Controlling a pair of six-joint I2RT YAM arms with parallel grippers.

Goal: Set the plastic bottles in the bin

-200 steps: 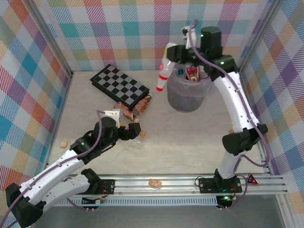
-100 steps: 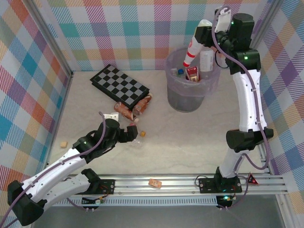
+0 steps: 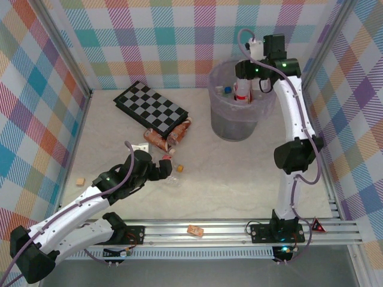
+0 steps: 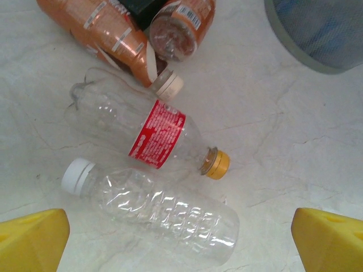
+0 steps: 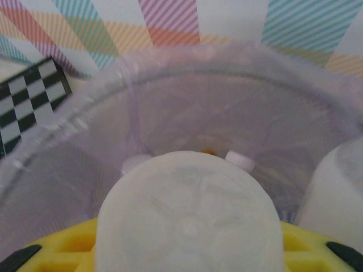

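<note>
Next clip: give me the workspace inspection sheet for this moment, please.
Surface: pale marbled table, no spills seen.
Job's things: bin upright, some bottles inside; on the table lie a red-label bottle, an unlabelled bottle and two orange-brown bottles.
Clutter: checkerboard; tan cubes.
Tools: left tool open above the two clear bottles; right tool opening around a white bottle over the bin.
Cables: purple cable looped on each arm, none seen snagged.
Surroundings: plaid walls; metal rail.
</note>
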